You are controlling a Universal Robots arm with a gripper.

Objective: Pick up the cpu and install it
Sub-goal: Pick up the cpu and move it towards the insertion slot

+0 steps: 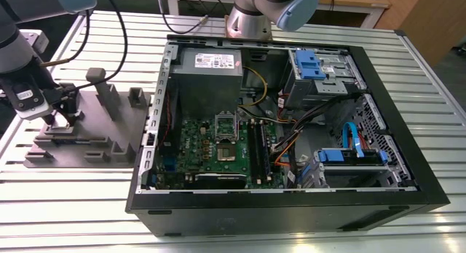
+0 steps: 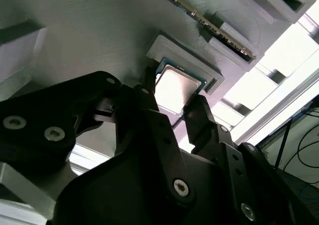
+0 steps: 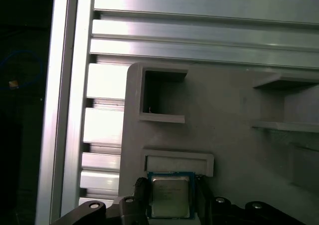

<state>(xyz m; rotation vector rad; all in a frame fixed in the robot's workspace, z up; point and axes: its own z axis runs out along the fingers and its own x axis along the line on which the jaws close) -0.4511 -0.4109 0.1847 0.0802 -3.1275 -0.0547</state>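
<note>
Find the cpu (image 3: 170,195) flat in its recess on the grey holder (image 1: 124,127), at the exterior view's left of the computer case (image 1: 291,215) — not lifted yet. See the gripper (image 1: 61,122) low around it; cannot tell whether clamped. Lifting and installing all left.

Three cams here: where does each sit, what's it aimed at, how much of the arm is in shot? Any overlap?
Exterior view: off the arm, raised, looking down on the open PC case and grey fixture; arm and gripper at the exterior view's left.
First wrist view: on the wrist, looking down on the fixture and cpu; gripper's black body shows.
Second wrist view: on the wrist, slanted past the gripper's black links toward the cpu.
Shared: both wrist views show the cpu in its fixture pocket.
</note>
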